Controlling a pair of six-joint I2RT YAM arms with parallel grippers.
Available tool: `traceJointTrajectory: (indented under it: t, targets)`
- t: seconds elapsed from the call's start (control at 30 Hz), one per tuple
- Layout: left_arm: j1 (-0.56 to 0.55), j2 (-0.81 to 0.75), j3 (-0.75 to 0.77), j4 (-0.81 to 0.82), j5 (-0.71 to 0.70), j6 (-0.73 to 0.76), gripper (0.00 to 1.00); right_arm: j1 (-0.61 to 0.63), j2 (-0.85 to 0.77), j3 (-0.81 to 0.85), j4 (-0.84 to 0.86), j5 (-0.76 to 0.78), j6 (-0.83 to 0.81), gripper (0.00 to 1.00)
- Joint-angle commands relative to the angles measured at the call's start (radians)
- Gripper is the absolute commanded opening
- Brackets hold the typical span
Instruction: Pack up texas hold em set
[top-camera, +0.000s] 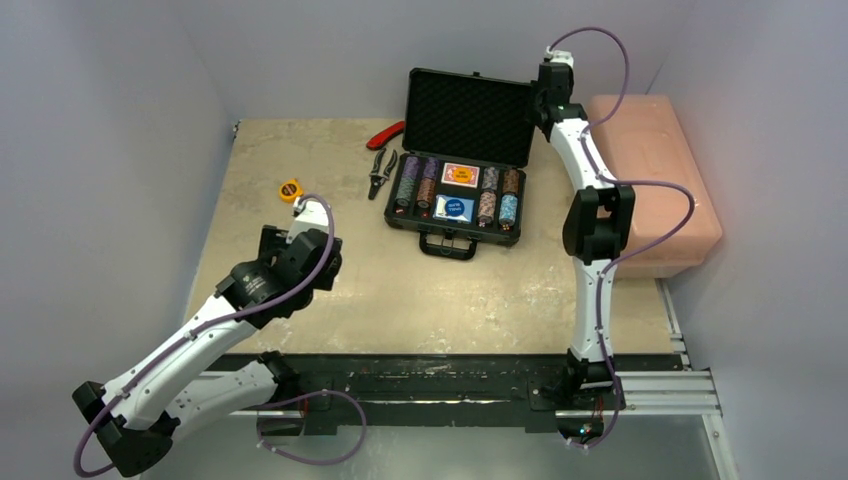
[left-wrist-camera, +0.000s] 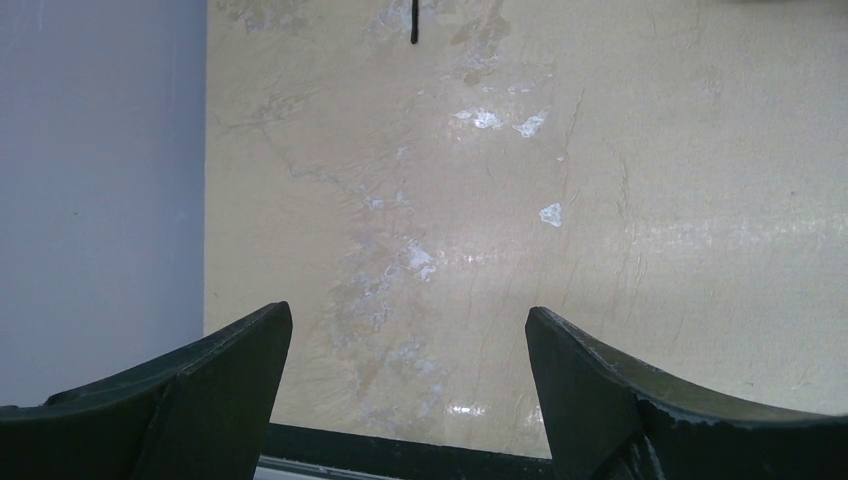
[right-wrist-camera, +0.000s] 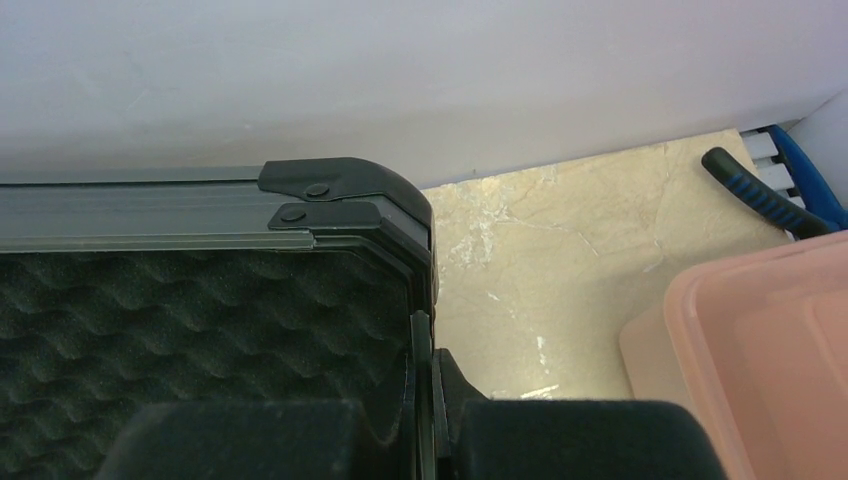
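The right gripper (right-wrist-camera: 430, 420) clamps the rigid, rippled-foam-lined lid (right-wrist-camera: 200, 300).

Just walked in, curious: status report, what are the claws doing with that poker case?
Left gripper open, hovering over table. Right gripper shut on lid edge. Briefcase open, chip stacks and decks inside. Pliers lie left of it, apart.

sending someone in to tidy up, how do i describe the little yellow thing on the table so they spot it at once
On the beige tabletop, find the open black briefcase with the foam-lined lid at the back, then look left past the dark metal pliers. Near the table's left edge lies a small rounded yellow-orange object, on its own and the only yellow item there.
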Motion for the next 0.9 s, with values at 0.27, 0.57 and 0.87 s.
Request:
traceJointTrajectory:
  t: [0.27, 0.57, 0.87]
  targets:
    - [0.003, -0.023, 0.024, 0.03, 0.008, 0.006, 0.87, 0.032, -0.255, -0.267, 0.128, -0.029, 0.03, 0.0]
    - [0.009, -0.007, 0.031, 0.095, 0.108, 0.04, 0.87, 0.078, -0.393, -0.498, 0.254, 0.011, 0.023, 0.0]
    - [0.023, -0.003, 0.026, 0.15, 0.199, 0.066, 0.87, 0.126, -0.522, -0.689, 0.353, 0.045, 0.019, 0.0]
